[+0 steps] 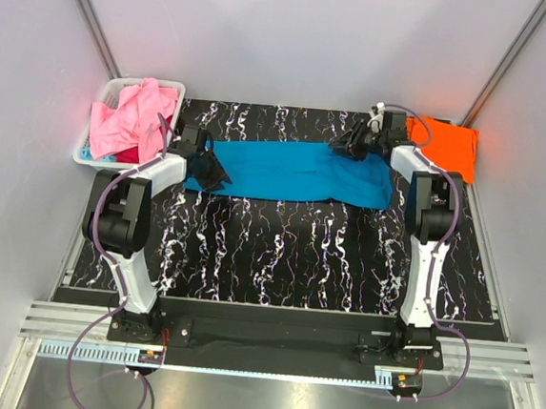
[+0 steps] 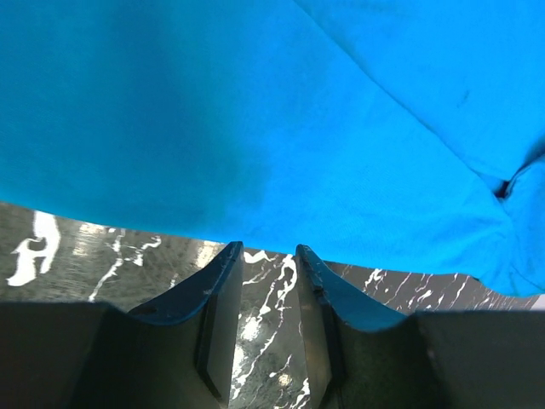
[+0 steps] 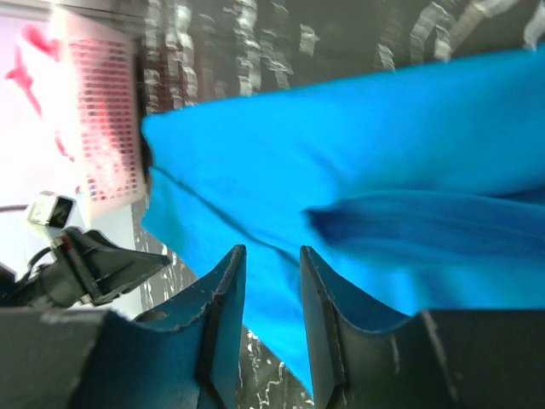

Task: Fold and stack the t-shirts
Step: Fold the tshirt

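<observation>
Both ends were covered: left gripper (image 1: 209,172) at left end of teal t-shirt (image 1: 290,171), right gripper (image 1: 345,146) at its far-right corner. Shirt lay as a strip on the table (image 1: 278,253), long axis L-R. Jaws on both were narrowly parted, nothing pinched.

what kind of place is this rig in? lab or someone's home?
Likely a lab robot cell, not a home: bare white panel walls, aluminium rail along the near edge, black marbled table.
</observation>
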Motion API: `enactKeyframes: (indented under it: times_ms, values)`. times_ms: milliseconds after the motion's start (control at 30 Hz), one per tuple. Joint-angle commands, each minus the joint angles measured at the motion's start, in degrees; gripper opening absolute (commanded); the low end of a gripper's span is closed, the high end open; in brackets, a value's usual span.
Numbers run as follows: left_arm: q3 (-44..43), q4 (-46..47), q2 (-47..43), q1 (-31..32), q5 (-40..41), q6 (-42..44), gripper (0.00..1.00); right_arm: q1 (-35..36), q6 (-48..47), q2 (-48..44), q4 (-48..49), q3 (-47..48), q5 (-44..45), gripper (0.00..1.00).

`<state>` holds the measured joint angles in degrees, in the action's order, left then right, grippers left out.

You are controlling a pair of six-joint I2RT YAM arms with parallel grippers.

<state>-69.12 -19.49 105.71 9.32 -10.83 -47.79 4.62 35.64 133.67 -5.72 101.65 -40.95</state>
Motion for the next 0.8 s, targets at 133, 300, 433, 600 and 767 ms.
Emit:
enactKeyframes:
  times_ms: [133,300,433,600,767]
  values:
    - [-0.13,2.87,-0.51,1.14,-1.83,0.94,0.35,0.47,-0.3,-10.26,6.8,-3.91,5.06,0.4]
    - [-1.36,2.96,-0.07,1.75,-2.26,1.3,0.35,0.47,-3.03,-15.35,-5.7,-12.4,13.7,0.4]
    - [-2.68,2.79,1.16,2.02,-2.88,1.56,0.35,0.48,-4.0,-21.51,-10.09,-19.37,21.07,0.39]
    - [-3.91,0.24,1.87,2.02,0.01,2.09,0.35,0.47,-4.0,-25.81,-14.85,-23.86,26.44,0.38]
    - [-6.63,-3.88,2.92,2.02,4.49,2.17,0.35,0.47,-4.17,-26.0,-15.81,-25.62,28.82,0.37]
